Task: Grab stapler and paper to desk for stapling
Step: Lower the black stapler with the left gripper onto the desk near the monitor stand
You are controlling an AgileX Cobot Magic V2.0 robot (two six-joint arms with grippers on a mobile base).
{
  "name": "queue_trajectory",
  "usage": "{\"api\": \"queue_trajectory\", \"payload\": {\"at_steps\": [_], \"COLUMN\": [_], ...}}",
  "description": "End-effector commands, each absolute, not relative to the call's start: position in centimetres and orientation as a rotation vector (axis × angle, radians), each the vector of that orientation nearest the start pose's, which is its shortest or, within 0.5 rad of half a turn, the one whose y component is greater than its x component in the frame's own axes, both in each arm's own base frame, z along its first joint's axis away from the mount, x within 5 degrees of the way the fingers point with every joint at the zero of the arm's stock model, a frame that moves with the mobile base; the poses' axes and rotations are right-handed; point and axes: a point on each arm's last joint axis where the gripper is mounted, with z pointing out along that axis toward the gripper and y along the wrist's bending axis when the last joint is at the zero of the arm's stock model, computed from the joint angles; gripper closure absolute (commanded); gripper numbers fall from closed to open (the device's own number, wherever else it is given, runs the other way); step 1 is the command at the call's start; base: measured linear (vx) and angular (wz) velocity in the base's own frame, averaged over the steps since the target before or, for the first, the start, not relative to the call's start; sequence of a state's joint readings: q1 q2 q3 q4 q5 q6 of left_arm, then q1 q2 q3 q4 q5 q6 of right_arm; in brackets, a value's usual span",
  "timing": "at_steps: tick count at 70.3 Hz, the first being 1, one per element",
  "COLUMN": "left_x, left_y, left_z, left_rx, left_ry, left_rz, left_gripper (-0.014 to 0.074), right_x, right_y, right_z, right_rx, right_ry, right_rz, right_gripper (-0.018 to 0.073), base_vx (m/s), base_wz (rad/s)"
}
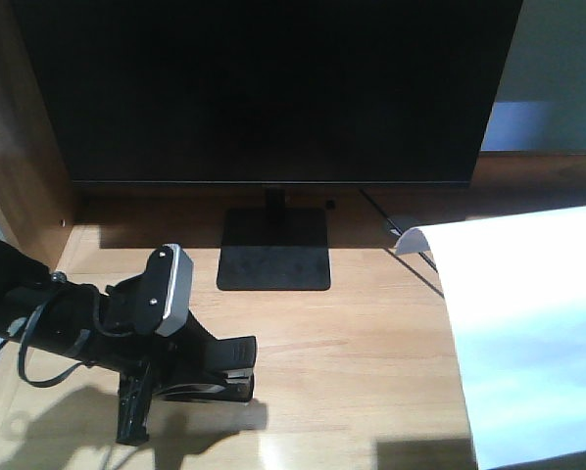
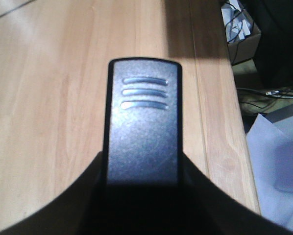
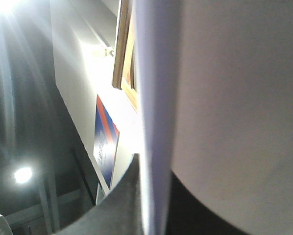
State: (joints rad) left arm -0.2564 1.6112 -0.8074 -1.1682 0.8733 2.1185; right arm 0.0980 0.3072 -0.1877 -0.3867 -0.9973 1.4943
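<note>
The left hand [image 1: 180, 367] is clamped on the stapler [image 1: 229, 357] at the front-left of the desk [image 1: 371, 343], low over the wood — whether it touches the surface I cannot tell. From the left wrist, the stapler's black ribbed top fills the gap between the dark fingers [image 2: 58, 210]. The paper [image 1: 528, 333] is held up above the desk's right side, its back corner curled up right of the monitor stand [image 1: 273, 250] — the right hand [image 3: 154, 205] pinches its edge.

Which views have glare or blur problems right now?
Exterior front view: the white paper sheet is blown out, the black monitor featureless. Left wrist view: sheen on the black ridged stapler, bottom in shadow. Right wrist view: lamp flare top left, paper blurred.
</note>
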Motion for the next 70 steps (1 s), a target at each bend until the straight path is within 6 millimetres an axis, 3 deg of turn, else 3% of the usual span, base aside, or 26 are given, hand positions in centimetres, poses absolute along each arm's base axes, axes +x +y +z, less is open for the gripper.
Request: {"api": "queue_trajectory", "payload": {"at_steps": [1, 31, 52, 70], "left_x": [26.3, 28.8, 29.1, 29.2], "left_y": [-14.0, -15.0, -15.4, -15.5], "left_z": [21.2, 18.7, 16.3, 15.6], "left_rx": [1.599, 1.589, 1.605, 1.606], "left_ry": [1.618, 1.673, 1.729, 1.750], "left_rz": [-0.701, -0.763, -0.811, -0.826], "left_gripper": [0.0603, 0.0603, 0.0601, 0.0594], "right_x": [4.0, 4.0, 4.0, 4.0], "right_y": [3.2, 3.2, 3.3, 3.3], "right_z": [33.7, 33.7, 33.7, 33.7], "right_rx": [0.074, 0.074, 0.073, 0.073], "right_ry": [0.714, 0.714, 0.715, 0.715], "right_rz": [1.419, 1.419, 1.418, 1.418], "right_gripper": [0.0566, 0.0566, 0.0566, 0.0566], "base_vx": [0.00, 0.00, 0.00, 0.00], "base_wz": [0.00, 0.00, 0.00, 0.00]}}
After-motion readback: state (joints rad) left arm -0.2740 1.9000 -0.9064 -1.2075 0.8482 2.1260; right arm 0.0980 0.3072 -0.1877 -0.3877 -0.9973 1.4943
